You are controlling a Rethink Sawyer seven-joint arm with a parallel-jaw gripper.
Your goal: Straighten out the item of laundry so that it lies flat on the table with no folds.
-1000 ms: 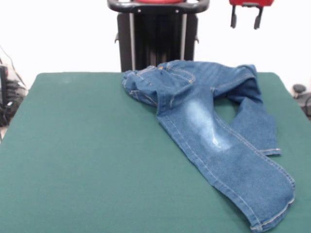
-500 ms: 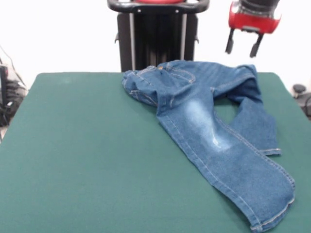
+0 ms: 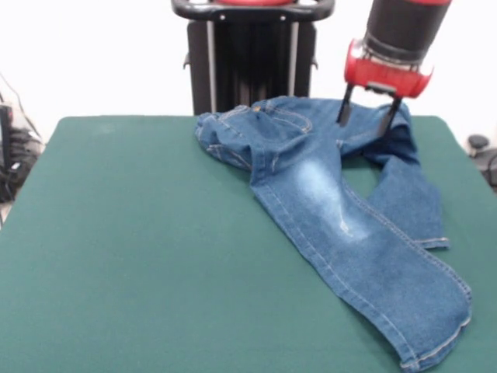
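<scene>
Hovering spread wide, the fingers (image 3: 365, 119) straddle the jeans' (image 3: 342, 210) crumpled far leg.

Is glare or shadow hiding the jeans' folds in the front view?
Front view: even, soft light; no glare on the jeans or the table. Only faint shadow under the crumpled waist and between the legs. The gripper shows clearly, jaws apart.

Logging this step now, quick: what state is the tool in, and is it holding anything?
Tool: open, holding nothing, fingers spread well above the jeans near their bunched upper part.
</scene>
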